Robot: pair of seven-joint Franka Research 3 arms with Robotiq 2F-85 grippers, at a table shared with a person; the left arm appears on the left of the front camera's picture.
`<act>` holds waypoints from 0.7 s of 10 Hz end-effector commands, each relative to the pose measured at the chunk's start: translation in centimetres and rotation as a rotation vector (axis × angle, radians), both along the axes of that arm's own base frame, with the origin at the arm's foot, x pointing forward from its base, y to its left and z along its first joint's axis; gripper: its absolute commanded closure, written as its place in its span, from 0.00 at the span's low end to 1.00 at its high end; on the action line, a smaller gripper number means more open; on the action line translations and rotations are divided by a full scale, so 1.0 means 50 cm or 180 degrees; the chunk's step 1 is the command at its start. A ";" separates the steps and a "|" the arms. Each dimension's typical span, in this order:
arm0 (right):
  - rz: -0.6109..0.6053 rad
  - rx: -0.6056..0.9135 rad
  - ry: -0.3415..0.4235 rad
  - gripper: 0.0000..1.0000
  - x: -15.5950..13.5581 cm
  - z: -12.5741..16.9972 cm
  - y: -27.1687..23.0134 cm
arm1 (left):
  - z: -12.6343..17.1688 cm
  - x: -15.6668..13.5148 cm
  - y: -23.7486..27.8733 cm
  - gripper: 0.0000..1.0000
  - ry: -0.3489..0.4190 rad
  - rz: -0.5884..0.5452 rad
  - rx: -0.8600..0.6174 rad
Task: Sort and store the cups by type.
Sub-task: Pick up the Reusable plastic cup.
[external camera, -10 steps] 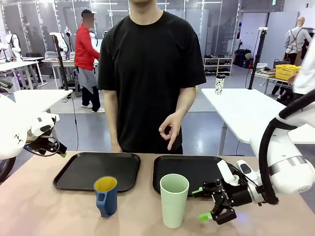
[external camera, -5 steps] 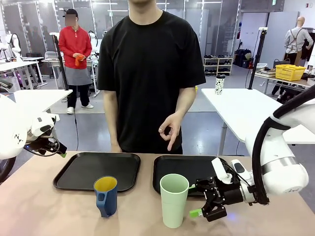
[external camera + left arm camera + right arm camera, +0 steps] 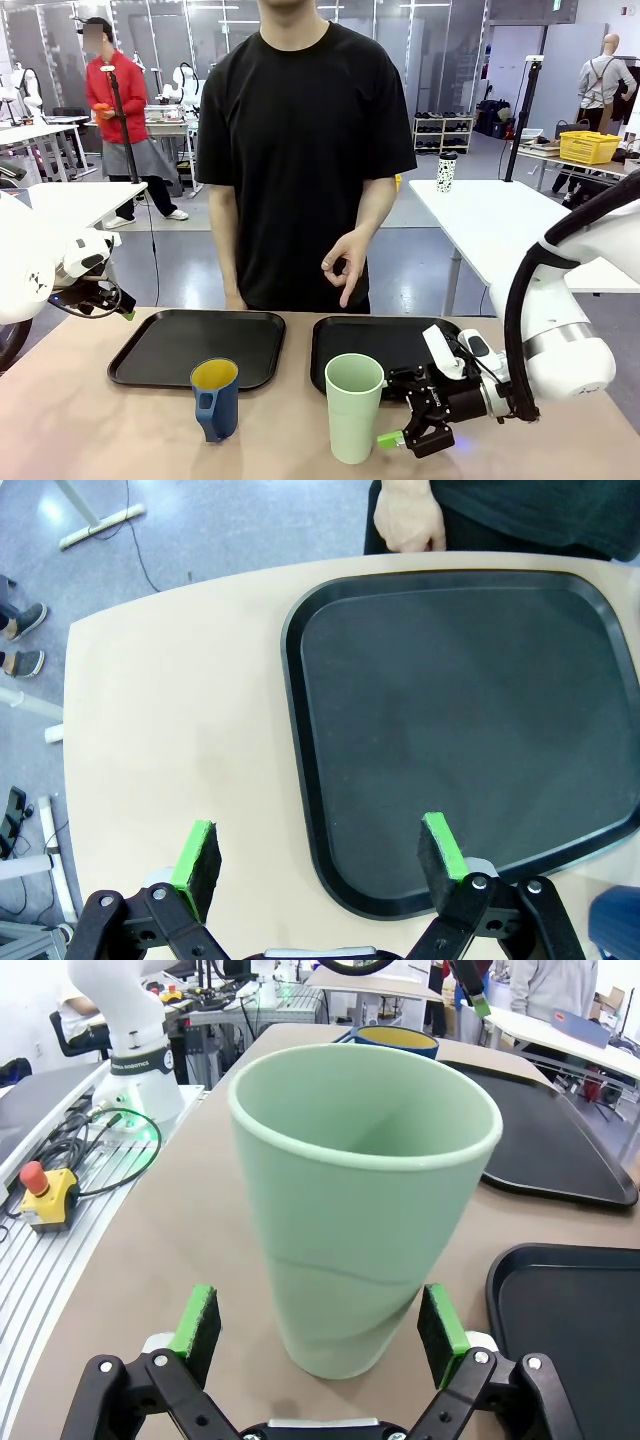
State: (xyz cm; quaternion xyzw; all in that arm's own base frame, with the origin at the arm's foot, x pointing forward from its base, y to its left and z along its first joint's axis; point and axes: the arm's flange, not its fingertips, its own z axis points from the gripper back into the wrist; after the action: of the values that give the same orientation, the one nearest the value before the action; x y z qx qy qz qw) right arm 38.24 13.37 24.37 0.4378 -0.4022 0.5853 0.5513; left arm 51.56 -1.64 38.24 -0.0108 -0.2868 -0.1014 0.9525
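Room: open lab w/ white tables behind; tan table (image 3: 100, 430) up front carries everything, landmark = mint tumbler (image 3: 353, 405).
Person (image 3: 300, 150): black tee, stands at far side, straight behind tumbler.
Left tray (image 3: 200, 345): black, behind tumbler & to its left; flat black floor shows rim to rim in left wrist view.
Right tray (image 3: 380, 340): black, just behind tumbler, near rim almost at its back; the part of the floor in view is bare black.
Right gripper (image 3: 395, 412): low on tumbler's right, jaws apart, a green pad on each side of tumbler's lower half w/ a gap on both sides, not clamped.
Left gripper (image 3: 320, 855): well left of tumbler, above left tray's outer edge, jaws apart, holding nothing.
Tumbler: upright on table, mouth up, tall, no handle; inner wall plain green as far as it shows.
Blue mug (image 3: 216, 398): left of tumbler, apart from it, upright on table, shorter, handle toward robot, yellow inside.
Person's hand (image 3: 345, 265): hangs above & behind tumbler, thumb & forefinger in a ring.
Spotted cup (image 3: 446, 172): small, white w/ black dots, far behind tumbler to the right on a white table.
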 end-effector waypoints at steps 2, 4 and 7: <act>0.0004 0.0157 -0.0108 0.00 0.006 -0.025 0.025 | 0.001 0.000 0.000 0.00 -0.0002 -0.0003 0.0001; 0.0005 0.0254 -0.0114 0.00 0.008 -0.037 0.037 | 0.001 0.000 0.000 0.00 -0.0002 -0.0003 0.0001; 0.0019 0.0343 -0.0064 0.00 0.011 -0.056 0.057 | 0.001 0.000 0.000 0.00 -0.0002 -0.0003 0.0001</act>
State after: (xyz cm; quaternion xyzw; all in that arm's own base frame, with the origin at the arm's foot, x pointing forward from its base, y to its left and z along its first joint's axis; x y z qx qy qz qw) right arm 39.42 15.61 24.49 0.4628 -0.4205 0.5694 0.5337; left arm 51.56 -1.64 38.24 -0.0108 -0.2868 -0.1014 0.9525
